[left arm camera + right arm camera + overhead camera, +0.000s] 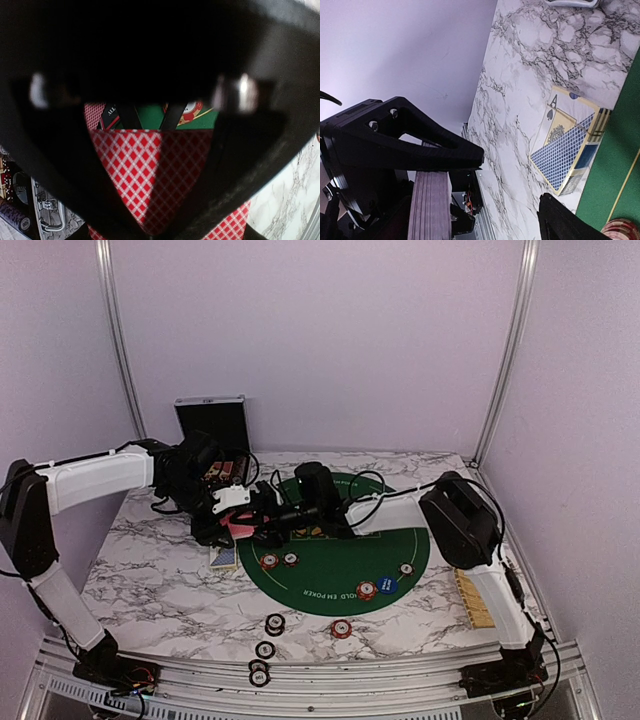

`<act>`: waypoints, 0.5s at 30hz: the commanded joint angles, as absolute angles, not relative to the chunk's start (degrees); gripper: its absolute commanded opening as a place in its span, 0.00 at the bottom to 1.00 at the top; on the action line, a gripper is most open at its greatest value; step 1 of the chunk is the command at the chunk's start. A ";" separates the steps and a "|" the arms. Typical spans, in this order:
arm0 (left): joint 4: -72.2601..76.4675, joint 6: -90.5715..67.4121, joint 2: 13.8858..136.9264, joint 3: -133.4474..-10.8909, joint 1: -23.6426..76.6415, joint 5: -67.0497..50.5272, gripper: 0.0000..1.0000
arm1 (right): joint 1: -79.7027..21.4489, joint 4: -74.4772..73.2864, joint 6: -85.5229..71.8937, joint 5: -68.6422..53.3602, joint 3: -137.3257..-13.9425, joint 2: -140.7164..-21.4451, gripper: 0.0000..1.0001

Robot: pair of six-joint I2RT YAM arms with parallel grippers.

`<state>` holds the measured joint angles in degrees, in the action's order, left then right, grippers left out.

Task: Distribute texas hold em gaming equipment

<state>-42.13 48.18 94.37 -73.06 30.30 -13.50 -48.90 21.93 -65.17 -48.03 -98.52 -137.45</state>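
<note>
My left gripper (240,527) is shut on a stack of pink-red-backed playing cards (145,170) above the left rim of the green poker mat (340,570). My right gripper (285,518) hangs just right of it, open, with the end of the stack between its fingers (420,150). On the mat lie poker chips (269,561), an orange disc (366,590) and a blue disc (387,585). Several more chips (274,624) lie on the marble in front of the mat. In the left wrist view a red-and-white chip (110,117) shows beyond the cards.
A blue-backed card box with an ace of spades (567,150) lies on the marble at the mat's left edge. The black case (211,425) stands open at the back left. A bamboo tray (473,598) lies under the right arm at the right.
</note>
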 commanded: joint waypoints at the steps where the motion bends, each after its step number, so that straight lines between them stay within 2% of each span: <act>1: -43.60 48.25 94.77 -74.73 30.67 -14.18 0.00 | -49.64 23.12 -65.85 -48.58 -101.48 -139.23 0.82; 9: -43.79 48.90 94.39 -74.01 30.67 -12.94 0.00 | -48.06 16.91 -60.70 -46.75 -99.10 -136.83 0.68; 15: -43.83 48.93 94.63 -74.22 30.65 -12.74 0.00 | -47.22 14.67 -57.89 -46.46 -96.13 -134.15 0.66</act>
